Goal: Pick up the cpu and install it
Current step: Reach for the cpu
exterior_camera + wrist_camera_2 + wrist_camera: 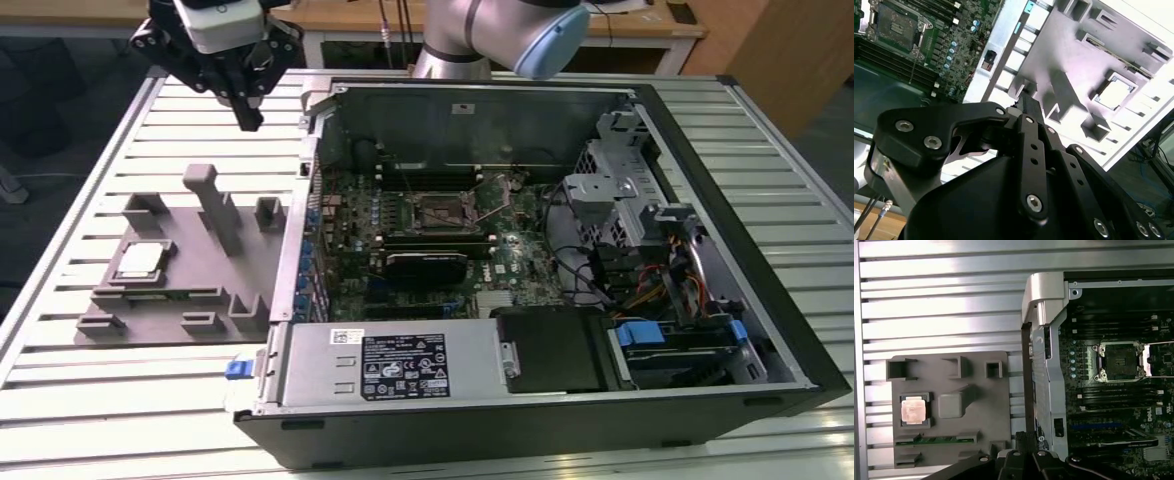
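The cpu [140, 260] is a small square chip with a silvery top. It lies flat in a pocket of the grey fixture tray [200, 300], left of the open computer case in the exterior view. Both wrist views show the cpu [1114, 93] [914, 410] seated in its pocket. My gripper [250, 118] hangs high above the tray's right edge, beside the computer case and well clear of the chip. Its black fingers [1026, 107] are shut together with nothing between them. The open socket [447, 210] [1119, 361] sits in the middle of the motherboard, its frame raised.
The open computer case [721, 200] takes up the exterior view's right, with a power supply [387, 365], drive cage and cables inside. A tall grey post [214, 205] and several small blocks rise from the tray. The slatted metal table [80, 400] lies around both.
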`<state>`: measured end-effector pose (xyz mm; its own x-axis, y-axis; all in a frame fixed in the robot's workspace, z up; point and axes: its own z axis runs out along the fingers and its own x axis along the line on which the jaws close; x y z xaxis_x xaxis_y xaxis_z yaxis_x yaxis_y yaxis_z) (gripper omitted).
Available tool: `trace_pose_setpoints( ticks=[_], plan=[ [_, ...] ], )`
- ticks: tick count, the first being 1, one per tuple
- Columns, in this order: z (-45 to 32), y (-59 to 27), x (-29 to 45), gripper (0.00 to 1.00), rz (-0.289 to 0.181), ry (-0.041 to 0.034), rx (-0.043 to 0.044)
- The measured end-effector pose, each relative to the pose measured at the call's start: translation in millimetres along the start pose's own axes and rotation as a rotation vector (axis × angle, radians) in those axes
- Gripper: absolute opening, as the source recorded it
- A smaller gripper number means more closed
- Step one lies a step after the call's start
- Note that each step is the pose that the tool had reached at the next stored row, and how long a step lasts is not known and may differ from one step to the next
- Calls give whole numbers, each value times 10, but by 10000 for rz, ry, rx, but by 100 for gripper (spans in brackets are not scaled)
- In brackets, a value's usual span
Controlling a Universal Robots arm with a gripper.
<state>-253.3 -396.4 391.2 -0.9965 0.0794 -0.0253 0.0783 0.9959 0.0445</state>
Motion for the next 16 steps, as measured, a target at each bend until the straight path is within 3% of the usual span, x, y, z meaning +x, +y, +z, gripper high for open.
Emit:
trace_pose_setpoints(
  ticks=[16],
  plan=[
    [6,-3,227,11,0,1,1]
  ],
)
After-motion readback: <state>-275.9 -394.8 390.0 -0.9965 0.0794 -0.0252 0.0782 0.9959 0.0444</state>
